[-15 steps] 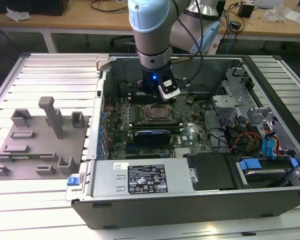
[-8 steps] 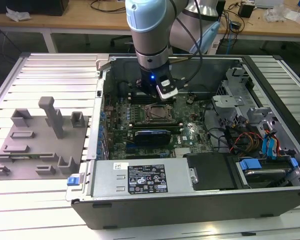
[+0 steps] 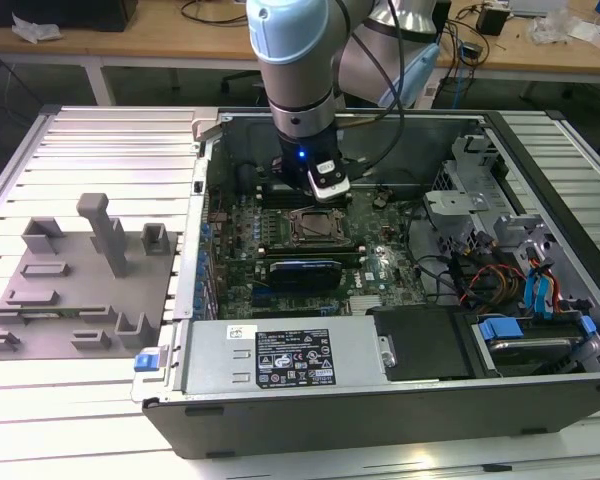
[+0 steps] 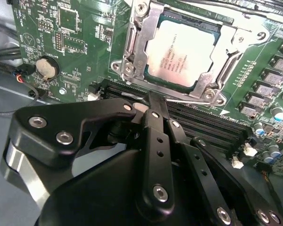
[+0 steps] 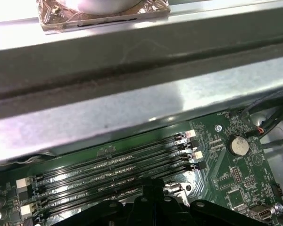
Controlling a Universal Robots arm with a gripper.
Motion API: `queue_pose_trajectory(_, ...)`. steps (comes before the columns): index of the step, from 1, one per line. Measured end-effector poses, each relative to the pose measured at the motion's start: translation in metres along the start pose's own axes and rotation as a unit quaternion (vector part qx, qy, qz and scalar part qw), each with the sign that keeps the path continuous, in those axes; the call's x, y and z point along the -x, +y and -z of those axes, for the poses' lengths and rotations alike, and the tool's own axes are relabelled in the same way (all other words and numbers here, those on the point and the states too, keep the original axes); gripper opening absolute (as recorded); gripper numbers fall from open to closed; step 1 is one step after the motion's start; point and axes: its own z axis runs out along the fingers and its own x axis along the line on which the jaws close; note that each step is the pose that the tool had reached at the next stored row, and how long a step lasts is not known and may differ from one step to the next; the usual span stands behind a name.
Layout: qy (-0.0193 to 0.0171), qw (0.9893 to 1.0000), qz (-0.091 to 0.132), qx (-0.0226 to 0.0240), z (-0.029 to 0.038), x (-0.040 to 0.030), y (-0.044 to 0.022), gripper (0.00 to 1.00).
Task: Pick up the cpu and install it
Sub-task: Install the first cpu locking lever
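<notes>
From my seat, going across the exterior view from its left, I see the grey plastic fixture with its blocks and posts lying on the slatted table, well apart from the arm. Next comes the open computer case, with the green motherboard inside it. The arm stands over the board, and its body hides the gripper almost wholly, so I only catch a pale part just above the socket frame. The socket's contents are too small for me to read there. On that view's right sit drive bays and a tangle of cables, partly cut off by the case wall.

In the second wrist view the cpu lies in the socket frame, its silver top showing through the metal frame that overlaps its edges. The gripper hangs close above the memory slots beside the socket, holding nothing. It has a black linkage, and the claw is together.

In the first wrist view I make out the slots, a coin cell and the case wall.
</notes>
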Motion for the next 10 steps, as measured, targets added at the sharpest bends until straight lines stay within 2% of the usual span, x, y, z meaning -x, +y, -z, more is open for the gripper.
queue_pose_trajectory(5, -0.0001, 1.0, -0.008, 0.0042, -0.0016, -0.0015, 0.0023, 0.11)
queue_pose_trajectory(10, -0.0009, 0.9999, -0.012, 0.0038, -0.0051, -0.0022, 0.002, 0.11)
